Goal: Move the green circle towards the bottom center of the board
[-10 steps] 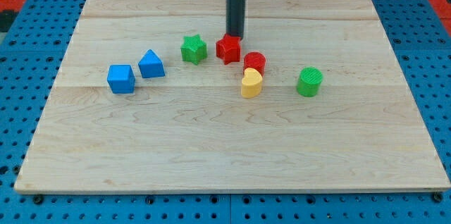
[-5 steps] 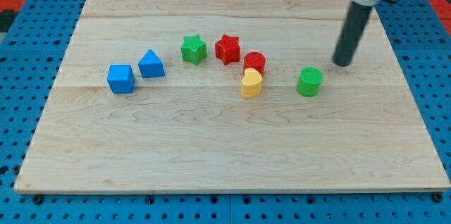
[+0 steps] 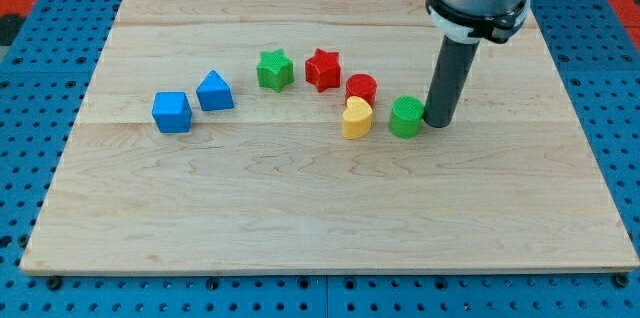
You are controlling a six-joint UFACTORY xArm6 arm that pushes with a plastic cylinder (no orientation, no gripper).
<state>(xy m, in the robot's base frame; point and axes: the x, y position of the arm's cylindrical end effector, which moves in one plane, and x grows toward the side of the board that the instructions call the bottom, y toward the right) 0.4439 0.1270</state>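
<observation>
The green circle (image 3: 406, 117) stands on the wooden board (image 3: 330, 208) right of centre. My tip (image 3: 439, 123) is on the board right against the green circle's right side. A yellow block (image 3: 356, 118) lies a short way to the circle's left, with a red cylinder (image 3: 361, 88) just above it.
A red star (image 3: 323, 68) and a green star (image 3: 274, 69) sit above centre. A blue triangular block (image 3: 214, 91) and a blue cube (image 3: 172, 111) lie at the left. Blue pegboard surrounds the board.
My tip swung from the red star to the right side of the board, then came left against the green circle, which has slid left towards the yellow block.
</observation>
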